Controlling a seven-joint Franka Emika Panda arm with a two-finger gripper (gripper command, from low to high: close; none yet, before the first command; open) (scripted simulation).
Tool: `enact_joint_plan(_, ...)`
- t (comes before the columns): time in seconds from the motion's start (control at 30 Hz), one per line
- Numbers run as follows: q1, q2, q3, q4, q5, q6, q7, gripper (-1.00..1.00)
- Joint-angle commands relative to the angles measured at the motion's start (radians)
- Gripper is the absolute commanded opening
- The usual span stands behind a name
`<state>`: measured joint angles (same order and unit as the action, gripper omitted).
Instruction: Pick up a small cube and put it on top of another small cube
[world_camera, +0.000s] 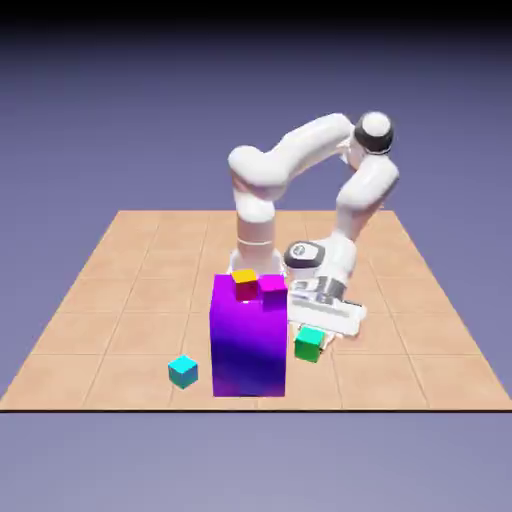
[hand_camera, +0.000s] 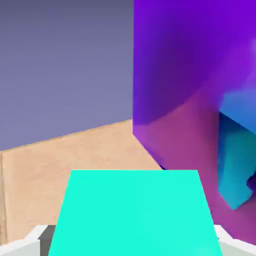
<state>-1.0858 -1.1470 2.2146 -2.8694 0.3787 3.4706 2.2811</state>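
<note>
Small green cube (world_camera: 309, 344) sits between the gripper (world_camera: 318, 338) fingers, low beside the tall purple block (world_camera: 248, 335). Hand view: teal face (hand_camera: 134, 212) fills the gap; fingers closed on it.

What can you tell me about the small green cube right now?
The small green cube is a plain, flat-shaded block, far smaller than the tall purple block just to its left in the exterior view. It sits low at the tip of the hand. In the hand view a teal-tinted face fills the lower frame between the fingertips, so the hand appears closed on it. Whether it rests on the table is unclear.
</note>
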Motion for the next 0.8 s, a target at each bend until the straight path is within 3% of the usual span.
enact_joint_plan(0.0,0.036,0.021,-0.016,-0.02,0.006,-0.021,-0.007,-1.0)
enact_joint_plan(0.77,0.154,0.161,-0.83,0.253,-0.383,-0.867,-0.099,-1.0)
